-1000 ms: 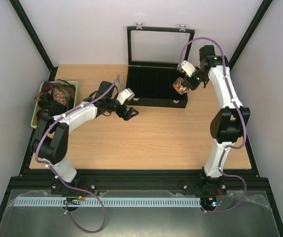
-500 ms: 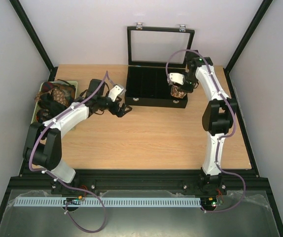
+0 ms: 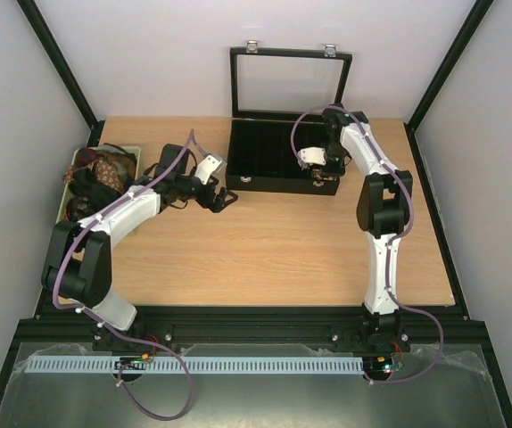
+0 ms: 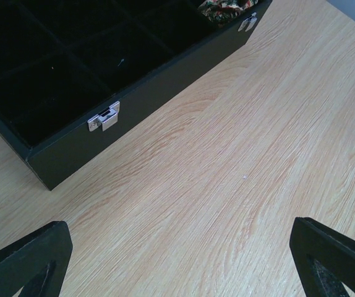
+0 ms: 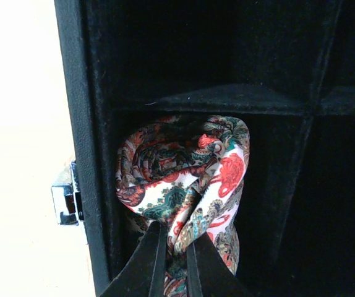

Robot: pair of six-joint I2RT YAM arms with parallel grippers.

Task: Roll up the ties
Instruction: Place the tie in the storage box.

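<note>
A rolled tie (image 5: 183, 173) with a white, red and teal paisley print sits in the front right compartment of the black case (image 5: 78, 93). My right gripper (image 5: 176, 247) is shut on a fold of that tie, reaching down into the case (image 3: 274, 185). The same tie (image 4: 227, 9) peeks out at the top of the left wrist view. More ties (image 3: 100, 174) lie piled in a tray at the far left. My left gripper (image 3: 223, 201) hangs open over bare wood near the case's front left corner, nothing between its fingers (image 4: 26, 260).
The case (image 4: 134, 111) has its glass lid (image 3: 290, 82) standing upright at the back and silver latches (image 4: 104, 116) on its front wall. The pale green tray (image 3: 61, 217) sits at the table's left edge. Light wooden tabletop (image 3: 274, 250) spreads in front of the case.
My right arm swung left and down, lowering the rolled tie into the case's front right compartment. My left arm drew back a little toward the left and stayed open.
</note>
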